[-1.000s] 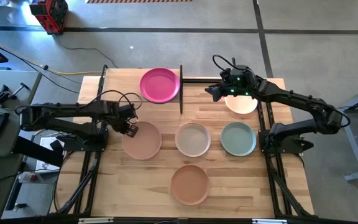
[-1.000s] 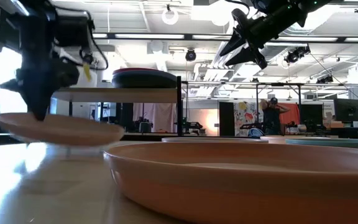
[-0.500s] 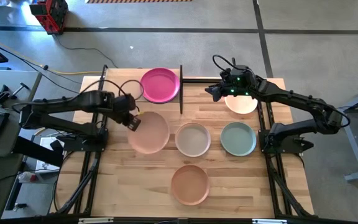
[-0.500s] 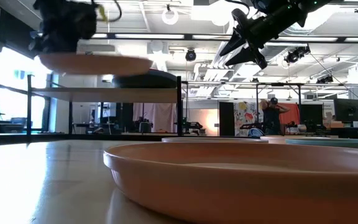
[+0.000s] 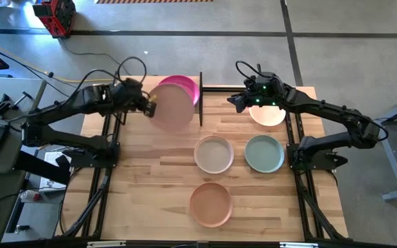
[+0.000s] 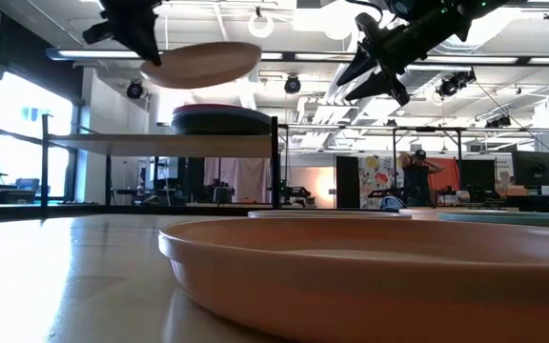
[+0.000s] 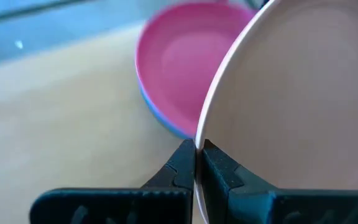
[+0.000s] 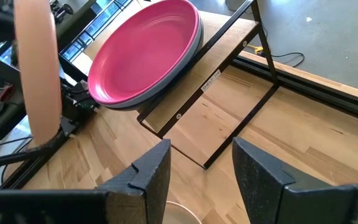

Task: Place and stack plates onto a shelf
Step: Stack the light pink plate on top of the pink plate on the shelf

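Your left gripper pinches the pink plate's rim, held above the shelf, overlapping the magenta plate stack just beyond. Right gripper part open, empty, hovering nearby.

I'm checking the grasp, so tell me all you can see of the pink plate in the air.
The pink plate is round, shallow and matte, with a low raised rim. The left tool is shut on its edge, holding it tilted in the air above the magenta plate on the shelf. Nothing else touches it.
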You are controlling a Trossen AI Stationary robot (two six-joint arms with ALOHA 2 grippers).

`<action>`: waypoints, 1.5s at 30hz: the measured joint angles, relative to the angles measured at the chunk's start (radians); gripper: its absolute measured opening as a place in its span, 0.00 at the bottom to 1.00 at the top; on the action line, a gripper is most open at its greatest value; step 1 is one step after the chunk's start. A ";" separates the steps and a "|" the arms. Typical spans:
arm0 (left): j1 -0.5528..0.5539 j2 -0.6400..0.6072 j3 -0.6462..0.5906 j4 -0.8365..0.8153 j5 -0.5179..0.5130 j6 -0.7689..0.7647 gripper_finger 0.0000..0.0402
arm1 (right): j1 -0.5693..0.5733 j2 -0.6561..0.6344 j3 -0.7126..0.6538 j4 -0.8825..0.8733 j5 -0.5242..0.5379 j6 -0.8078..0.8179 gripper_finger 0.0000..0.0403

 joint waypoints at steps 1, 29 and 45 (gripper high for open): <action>0.015 0.000 0.000 0.029 -0.004 0.022 0.00 | 0.000 0.000 0.000 0.000 0.000 0.000 0.38; 0.452 0.142 0.079 0.245 0.302 0.197 0.02 | 0.046 0.000 0.000 -0.003 0.005 0.004 0.38; 0.497 0.368 0.330 -0.008 0.418 0.216 0.02 | 0.046 0.000 0.000 -0.021 0.014 0.026 0.38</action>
